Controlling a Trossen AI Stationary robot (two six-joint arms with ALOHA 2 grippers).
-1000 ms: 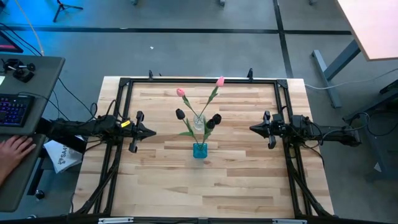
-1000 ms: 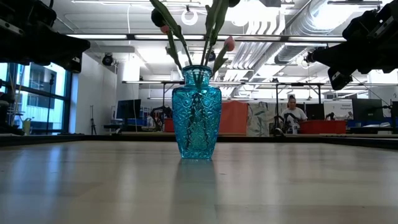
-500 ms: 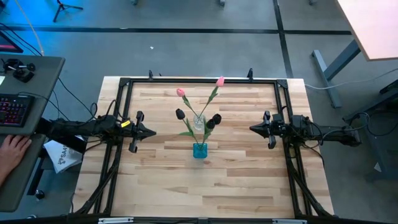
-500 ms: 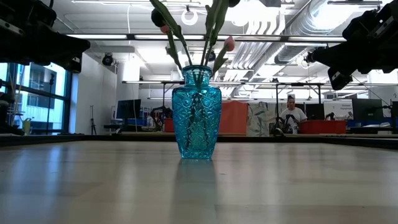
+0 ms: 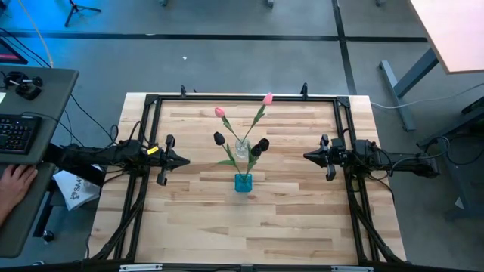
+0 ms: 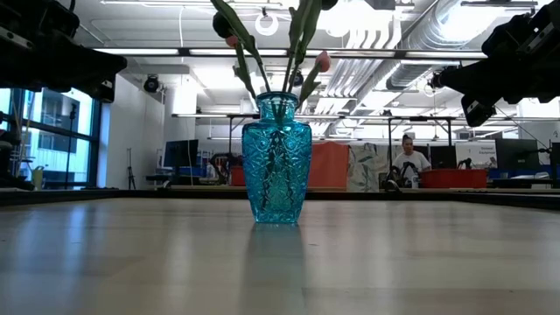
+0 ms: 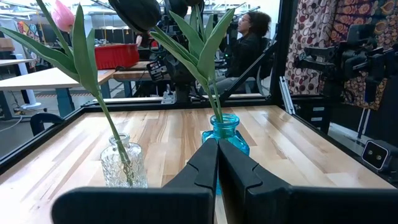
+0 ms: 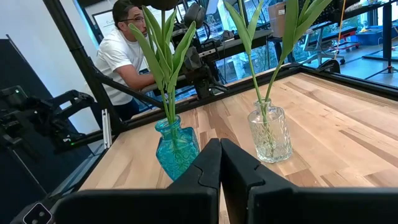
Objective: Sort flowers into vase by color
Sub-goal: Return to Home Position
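A blue glass vase (image 5: pixel 243 182) stands on its base mid-table with the dark tulips (image 5: pixel 261 143) stuck in it by their stems. A clear glass vase (image 5: pixel 242 149) stands just behind it, holding two pink tulips (image 5: pixel 220 112). In the left wrist view the blue vase (image 7: pixel 227 130) and clear vase (image 7: pixel 123 163) show ahead. My left gripper (image 5: pixel 186 160) hovers shut at the table's left side. My right gripper (image 5: pixel 306 156) hovers shut at the right side. Both are well clear of the vases.
A black metal frame (image 5: pixel 151 98) runs around the table's edges. Bare wood lies in front of the vases toward the near edge. A person's hand (image 5: pixel 17 181) rests at a desk left of the table. A person (image 8: pixel 127 53) sits beyond the table.
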